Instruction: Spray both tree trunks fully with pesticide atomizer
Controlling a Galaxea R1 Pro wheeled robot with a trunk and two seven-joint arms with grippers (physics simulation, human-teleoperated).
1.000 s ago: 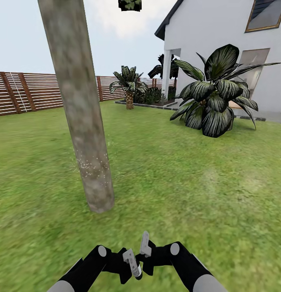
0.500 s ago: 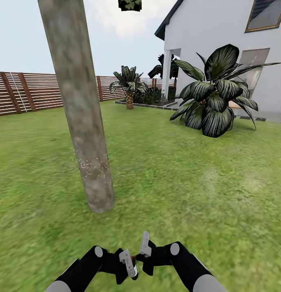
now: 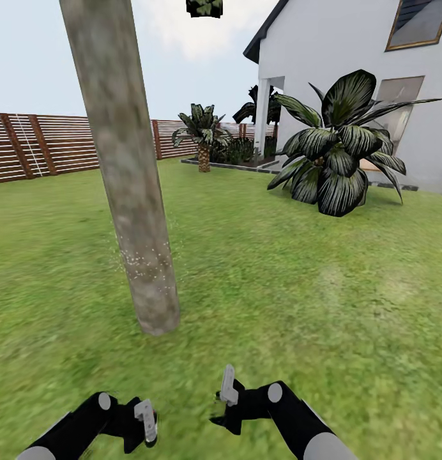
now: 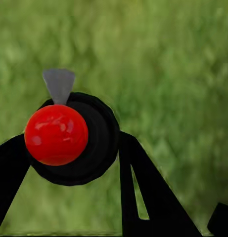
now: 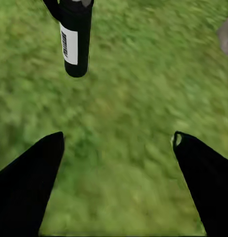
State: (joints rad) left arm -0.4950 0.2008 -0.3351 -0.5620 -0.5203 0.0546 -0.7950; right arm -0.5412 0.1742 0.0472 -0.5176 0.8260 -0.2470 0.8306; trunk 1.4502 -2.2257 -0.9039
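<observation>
A thick pale tree trunk [image 3: 128, 185] rises from the lawn ahead, left of centre. A band of whitish pesticide specks [image 3: 144, 262] dots its lower part. My left gripper [image 3: 146, 421] is low at the left, shut on the pesticide atomizer. The left wrist view looks down on the atomizer's red top [image 4: 56, 134] with black fingers on both sides. My right gripper [image 3: 225, 392] is low at the centre and open. In the right wrist view the black labelled bottle [image 5: 75, 42] hangs beyond the spread fingers [image 5: 37, 168], over grass.
A large striped broad-leaf plant [image 3: 339, 160] stands at the right in front of the white house [image 3: 336, 51]. A slatted wooden fence [image 3: 48, 144] runs along the back left, with a small palm [image 3: 203, 137] near it. Green lawn [image 3: 297, 287] spreads around the trunk.
My left arm has swung out to the left, away from the right gripper, carrying the atomizer. The right gripper has stayed in place. The trunk and the camera have not shifted.
</observation>
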